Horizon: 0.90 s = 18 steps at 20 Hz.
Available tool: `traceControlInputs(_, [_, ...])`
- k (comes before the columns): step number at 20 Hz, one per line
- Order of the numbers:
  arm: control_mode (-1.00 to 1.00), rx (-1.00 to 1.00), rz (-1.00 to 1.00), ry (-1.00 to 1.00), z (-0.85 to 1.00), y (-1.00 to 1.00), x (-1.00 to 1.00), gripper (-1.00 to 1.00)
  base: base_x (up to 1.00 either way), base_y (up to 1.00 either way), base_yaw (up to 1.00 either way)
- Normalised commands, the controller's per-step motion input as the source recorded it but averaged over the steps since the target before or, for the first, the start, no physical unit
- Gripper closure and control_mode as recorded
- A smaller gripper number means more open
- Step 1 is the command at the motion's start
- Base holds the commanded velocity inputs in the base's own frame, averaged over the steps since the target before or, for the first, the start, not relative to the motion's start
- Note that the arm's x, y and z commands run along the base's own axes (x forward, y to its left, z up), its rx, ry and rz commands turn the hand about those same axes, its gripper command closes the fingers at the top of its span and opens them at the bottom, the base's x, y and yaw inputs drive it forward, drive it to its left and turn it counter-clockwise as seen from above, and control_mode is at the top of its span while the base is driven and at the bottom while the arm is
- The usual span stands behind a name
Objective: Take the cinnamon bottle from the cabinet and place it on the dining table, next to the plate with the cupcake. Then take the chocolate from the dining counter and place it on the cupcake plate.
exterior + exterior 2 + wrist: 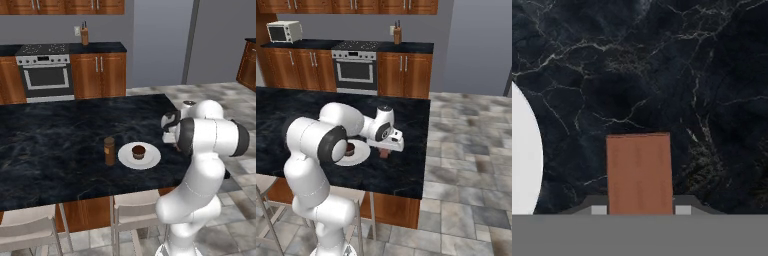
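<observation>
Hand: the hand (384,152) is low over the tabletop (50,145), and its fingers are squeezed in tight on the two sides of the chocolate (639,172).
Chocolate: it is a flat brown bar. From the hand's own camera it sticks out between the fingers. I cannot tell if it is lifted off the dark stone or touching it.
Slip risk: the bar is thin and smooth, so I think it can slide out or twist if the hand goes up too fast.
Plate: the white plate (150,159) is just beside the hand, with the cupcake (138,151) sitting in the middle.
Bump risk: there is not much bare plate around the cupcake. If the hand comes in too low, it may push the cupcake or land the bar on top of it.
Bottle: the cinnamon bottle (109,151) stands upright just past the plate, on the far side from the hand. A long swing could knock it over.
</observation>
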Motion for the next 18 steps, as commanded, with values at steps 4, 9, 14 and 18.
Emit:
traceControlInputs(4, [-1.0,0.05,-0.1,0.0,0.0,0.37,0.11,1.0,0.0,0.0,0.0])
traceControlInputs(9, [-1.0,0.11,-0.08,0.0,0.01,0.22,0.2,1.0,0.0,0.0,0.0])
traceControlInputs(14, [-1.0,0.08,-0.06,0.0,0.0,0.41,0.02,1.0,0.0,0.0,0.0])
traceControlInputs(18, [-1.0,0.01,-0.04,0.0,0.0,0.4,0.0,1.0,0.0,0.0,0.0])
